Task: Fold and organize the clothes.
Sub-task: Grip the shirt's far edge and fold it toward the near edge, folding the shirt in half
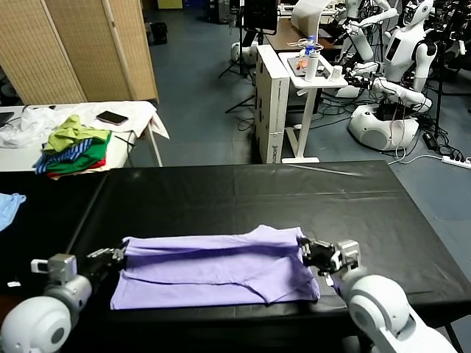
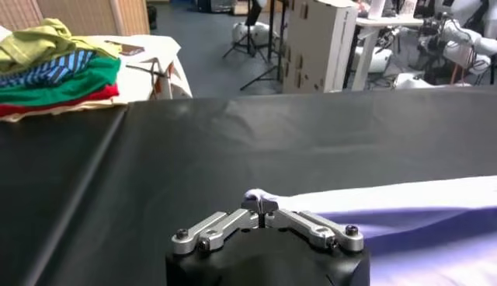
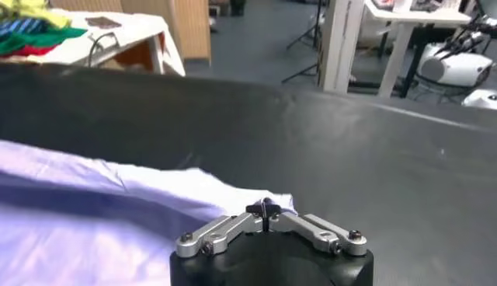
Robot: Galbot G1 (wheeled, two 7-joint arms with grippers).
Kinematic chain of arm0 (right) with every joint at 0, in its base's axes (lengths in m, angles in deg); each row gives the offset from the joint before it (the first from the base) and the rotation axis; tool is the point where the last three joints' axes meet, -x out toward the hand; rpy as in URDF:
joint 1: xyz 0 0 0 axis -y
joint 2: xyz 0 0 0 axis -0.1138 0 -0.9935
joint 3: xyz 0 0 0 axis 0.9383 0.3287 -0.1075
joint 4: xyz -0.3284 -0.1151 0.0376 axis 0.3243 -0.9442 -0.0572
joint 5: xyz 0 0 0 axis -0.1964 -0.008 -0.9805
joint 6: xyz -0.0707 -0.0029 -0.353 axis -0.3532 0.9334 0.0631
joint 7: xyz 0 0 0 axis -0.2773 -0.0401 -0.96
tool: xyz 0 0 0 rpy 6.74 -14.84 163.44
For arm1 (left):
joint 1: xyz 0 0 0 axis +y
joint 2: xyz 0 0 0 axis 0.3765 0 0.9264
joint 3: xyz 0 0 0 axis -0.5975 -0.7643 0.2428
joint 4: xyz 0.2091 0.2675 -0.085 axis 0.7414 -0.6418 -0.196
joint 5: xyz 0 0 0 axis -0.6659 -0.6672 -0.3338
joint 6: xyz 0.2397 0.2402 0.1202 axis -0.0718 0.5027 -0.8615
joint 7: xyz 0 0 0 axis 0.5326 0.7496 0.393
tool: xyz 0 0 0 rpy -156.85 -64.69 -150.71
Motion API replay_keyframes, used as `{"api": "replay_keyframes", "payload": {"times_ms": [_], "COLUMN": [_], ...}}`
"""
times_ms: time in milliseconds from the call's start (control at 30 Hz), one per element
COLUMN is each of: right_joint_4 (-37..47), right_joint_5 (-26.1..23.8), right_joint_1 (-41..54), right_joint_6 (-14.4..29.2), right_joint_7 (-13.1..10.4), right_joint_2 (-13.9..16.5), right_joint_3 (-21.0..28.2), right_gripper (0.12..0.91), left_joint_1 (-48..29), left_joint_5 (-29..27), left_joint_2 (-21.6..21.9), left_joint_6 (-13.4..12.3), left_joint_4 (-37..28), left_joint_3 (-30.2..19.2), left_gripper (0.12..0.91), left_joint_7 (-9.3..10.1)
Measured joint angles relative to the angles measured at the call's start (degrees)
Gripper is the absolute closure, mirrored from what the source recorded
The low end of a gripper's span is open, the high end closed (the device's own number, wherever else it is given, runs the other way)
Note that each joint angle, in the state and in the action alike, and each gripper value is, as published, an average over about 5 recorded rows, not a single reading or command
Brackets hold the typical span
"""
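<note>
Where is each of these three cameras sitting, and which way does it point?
Head view: up on the robot's head, looking down at the black table; both arms show, each pincer pinching an end of the lavender T-shirt.
Left wrist view: behind the left pincer, shut on the shirt's corner, facing across the table.
Right wrist view: behind the right pincer, shut on the other corner.
Shared: all show the shirt and the pile of colourful clothes.

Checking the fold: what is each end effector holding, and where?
Both pinch the pale lavender cotton T-shirt: left end effector at its left edge, right end effector at its right edge.
</note>
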Motion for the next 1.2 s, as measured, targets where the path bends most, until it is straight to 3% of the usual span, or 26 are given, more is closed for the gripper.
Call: {"api": "replay_keyframes", "payload": {"times_ms": [600,800,867,933,1200], "right_joint_4": [-0.26,-1.16,-1.83,-2.64,-6.01], "right_joint_5": [-0.27,-0.22,-0.21,-0.12,2.38], "right_joint_1": [-2.86,-3.24,-3.72,-4.38,-6.95], "right_joint_6": [0.00,0.00,0.00,0.00,0.00], "right_joint_7": [0.64,2.38,3.01,3.45,3.26], "right_joint_2": [0.61,1.22,1.54,1.85,1.54], "right_joint_3": [0.35,0.29,-0.14,-0.70,-4.52], "right_gripper": [0.884,0.879,0.815,0.713,0.219], "left_joint_1": [8.33,9.36,9.62,9.95,11.86], "left_joint_5": [-5.96,-7.06,-7.45,-7.84,-8.21], "left_joint_2": [-2.23,-2.90,-3.26,-3.69,-4.33], "left_joint_6": [-1.61,-1.74,-1.51,-1.14,0.14], "left_joint_4": [1.33,1.56,2.06,2.71,5.45], "left_joint_3": [0.72,0.53,0.53,0.60,1.99], "left_gripper": [0.883,0.883,0.869,0.805,0.308], "left_joint_7": [-0.86,-0.17,0.34,0.77,2.16]}}
